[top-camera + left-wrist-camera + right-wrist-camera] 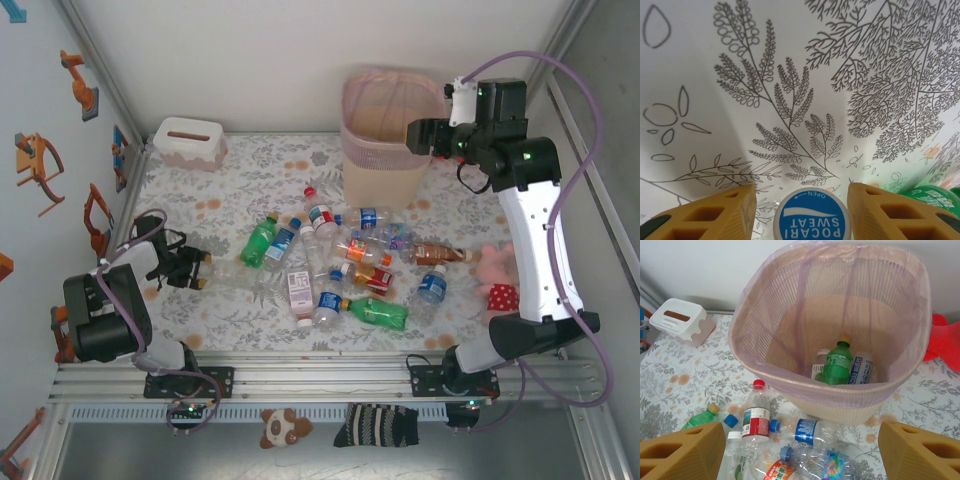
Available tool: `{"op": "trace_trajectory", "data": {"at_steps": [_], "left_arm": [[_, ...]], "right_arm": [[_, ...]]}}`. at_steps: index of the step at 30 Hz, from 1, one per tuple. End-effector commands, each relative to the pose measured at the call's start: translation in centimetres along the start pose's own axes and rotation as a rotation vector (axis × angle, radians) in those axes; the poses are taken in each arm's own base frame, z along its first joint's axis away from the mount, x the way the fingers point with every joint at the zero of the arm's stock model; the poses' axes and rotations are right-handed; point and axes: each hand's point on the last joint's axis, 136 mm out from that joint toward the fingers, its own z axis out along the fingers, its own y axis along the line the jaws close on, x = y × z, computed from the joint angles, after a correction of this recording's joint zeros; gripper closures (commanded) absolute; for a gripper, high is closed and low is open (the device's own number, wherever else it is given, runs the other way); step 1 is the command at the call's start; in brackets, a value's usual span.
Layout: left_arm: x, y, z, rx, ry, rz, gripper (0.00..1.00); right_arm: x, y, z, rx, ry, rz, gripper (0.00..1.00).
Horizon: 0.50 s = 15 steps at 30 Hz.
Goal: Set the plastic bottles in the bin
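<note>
Several plastic bottles (350, 262) lie scattered in the middle of the floral table. My left gripper (197, 268) is low at the left, pointing at a clear bottle (242, 276) lying on its side. In the left wrist view that bottle's blue Pocari Sweat cap (811, 216) sits between the yellow fingers of the left gripper (801, 187), with a gap on the left side. My right gripper (425, 135) hangs open and empty above the bin (352, 112). Seen past the right gripper (802, 426), the bin (840, 392) holds a green bottle (837, 365) and two clear ones.
A white tissue box (188, 142) stands at the back left. A pink plush toy (497, 275) lies by the right arm, and a red toy (942, 340) sits right of the bin. Another green bottle (930, 197) lies right of the left fingers. Walls close in both sides.
</note>
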Motion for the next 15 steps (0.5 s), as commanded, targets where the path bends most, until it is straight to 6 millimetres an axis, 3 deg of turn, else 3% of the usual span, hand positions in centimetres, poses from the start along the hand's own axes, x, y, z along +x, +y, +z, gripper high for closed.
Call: {"op": "trace_trajectory", "data": {"at_steps": [1,15], "left_arm": [[0.46,0.71,-0.4,-0.022,-0.002,-0.02,0.54],[-0.24,0.4,-1.17,-0.024,-0.05,-0.023,0.74]], "right_arm": [[-0.57,0.35,-0.93,-0.001,-0.037,-0.026,0.21],[-0.73,0.46,-1.2,-0.002,-0.044,-0.03,0.21]]}}
